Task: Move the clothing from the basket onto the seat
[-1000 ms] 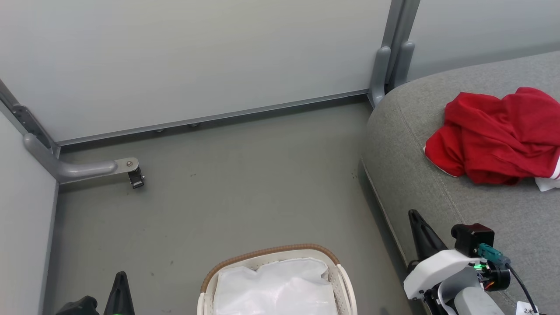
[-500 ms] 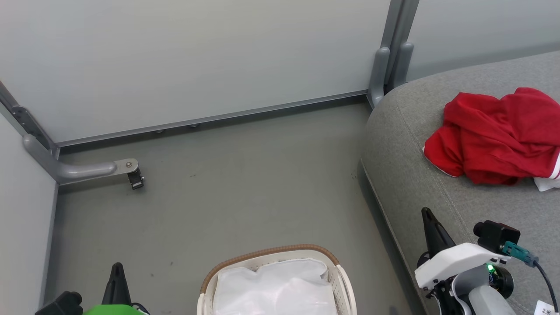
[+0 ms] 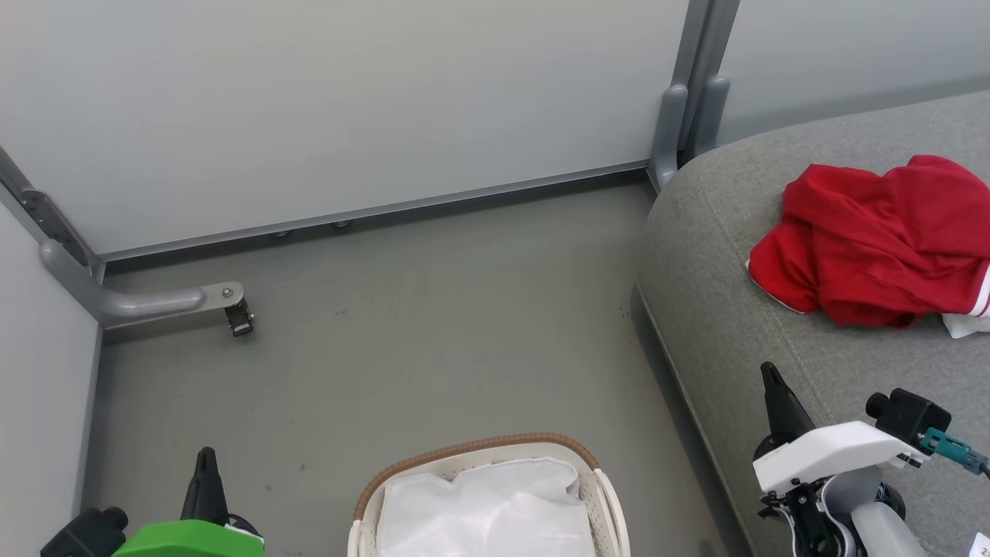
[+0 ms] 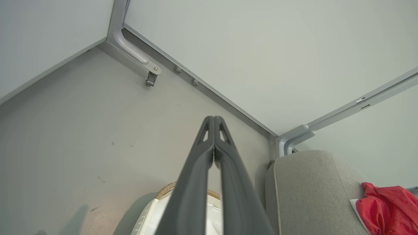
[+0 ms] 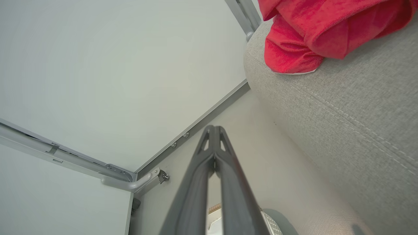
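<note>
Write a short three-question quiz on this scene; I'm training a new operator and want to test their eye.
1. True or false: the red clothes lie on the sofa.
2. What shows inside the basket? A) a red shirt B) a white liner C) a shoe
3. Fill in: the left claw and the right claw are both ____ (open or shut).

Key: 1 true; 2 B; 3 shut.
</note>
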You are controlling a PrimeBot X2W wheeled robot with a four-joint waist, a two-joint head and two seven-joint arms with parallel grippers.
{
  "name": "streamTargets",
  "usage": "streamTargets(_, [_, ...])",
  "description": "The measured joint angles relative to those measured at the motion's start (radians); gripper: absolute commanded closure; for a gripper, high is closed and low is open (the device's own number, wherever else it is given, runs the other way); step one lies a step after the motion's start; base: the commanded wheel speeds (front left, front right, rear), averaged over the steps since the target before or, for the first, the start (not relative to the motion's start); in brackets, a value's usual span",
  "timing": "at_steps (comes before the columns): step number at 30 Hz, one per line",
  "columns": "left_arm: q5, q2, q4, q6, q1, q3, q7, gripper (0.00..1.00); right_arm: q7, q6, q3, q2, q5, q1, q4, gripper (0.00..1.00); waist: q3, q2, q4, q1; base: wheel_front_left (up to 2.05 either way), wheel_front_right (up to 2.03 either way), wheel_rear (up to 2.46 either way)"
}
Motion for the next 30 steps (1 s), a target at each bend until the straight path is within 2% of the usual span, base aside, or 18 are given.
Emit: streamTargets(30, [-0.347,0.001,-0.045,-0.01,-0.046,0.008,0.093,1.0,0.091,0.0,-0.059,-0.001,0.346,0.016,-0.054,1.0,-0.005,0.0001,-0.004,0.0,0.0,0.0,0.0])
